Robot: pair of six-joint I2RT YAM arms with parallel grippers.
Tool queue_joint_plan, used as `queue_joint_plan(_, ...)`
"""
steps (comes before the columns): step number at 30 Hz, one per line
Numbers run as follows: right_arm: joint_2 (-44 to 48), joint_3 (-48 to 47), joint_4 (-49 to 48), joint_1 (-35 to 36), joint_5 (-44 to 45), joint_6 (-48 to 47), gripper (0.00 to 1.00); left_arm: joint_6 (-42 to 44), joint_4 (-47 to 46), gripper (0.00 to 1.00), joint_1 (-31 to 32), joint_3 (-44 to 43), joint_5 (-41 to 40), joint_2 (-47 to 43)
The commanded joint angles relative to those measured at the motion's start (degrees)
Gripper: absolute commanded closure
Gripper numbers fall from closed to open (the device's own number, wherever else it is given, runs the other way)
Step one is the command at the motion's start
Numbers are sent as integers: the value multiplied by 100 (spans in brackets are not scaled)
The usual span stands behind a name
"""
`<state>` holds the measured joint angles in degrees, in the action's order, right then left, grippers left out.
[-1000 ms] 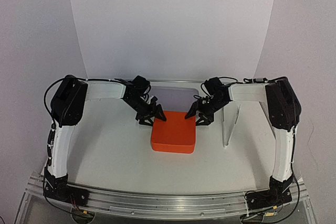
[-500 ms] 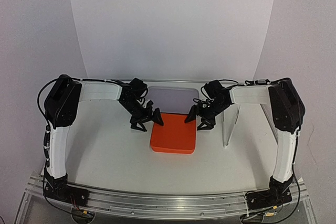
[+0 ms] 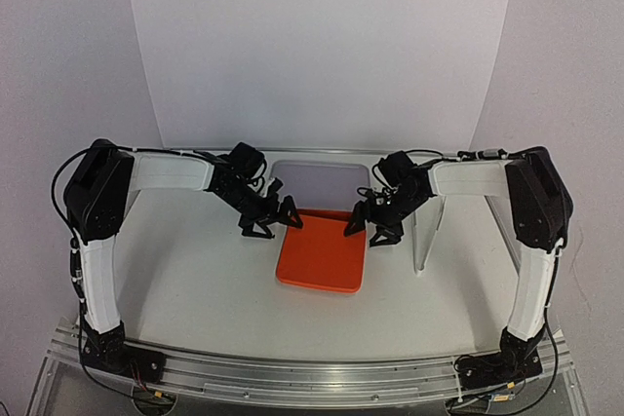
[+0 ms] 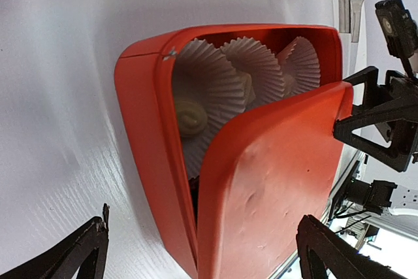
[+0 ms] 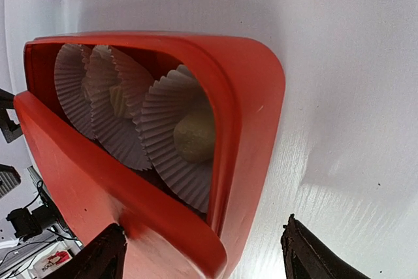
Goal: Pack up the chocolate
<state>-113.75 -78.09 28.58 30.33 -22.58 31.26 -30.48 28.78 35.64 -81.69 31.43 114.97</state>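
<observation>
Seating the lid (image 4: 274,181) on the orange box (image 4: 140,135) is the step in hand, as I read it. Left gripper (image 4: 204,219) is spread wide and empty, with the box just ahead of its fingertips. Right gripper (image 5: 206,221) is likewise wide and empty, a box corner just ahead of it. Lid sits skewed, with a gap on the side facing both wrists. I'd square the lid over the rim first, then press down evenly from both sides. Loading one corner would likely tip it or skate the box across the bench (image 4: 59,96). Keep fingertips out of the gap: the paper cups (image 4: 215,80) will crush easily. Past the lid edge, the chocolate (image 4: 191,117) is inside, cream pieces sitting in the fluted cups. Only the wrist views show that; dark pieces I can't make out. Top view hides the contents but shows both grippers at the box's far corners, pale tray (image 3: 320,180) beyond them.
</observation>
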Motion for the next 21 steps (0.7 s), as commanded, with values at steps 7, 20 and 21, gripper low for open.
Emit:
queue_joint_plan(7, 549, -322, 265, 11, 586, -51, 19, 49, -341, 0, -17, -290, -914, -841)
queue_joint_plan(20, 721, 170, 258, -40, -256, -45, 26, 349, -339, 17, -68, 638, -372, -1209)
queue_joint_plan(21, 691, 192, 261, -43, -272, -27, 27, 355, -346, 19, -39, 669, -330, -1177)
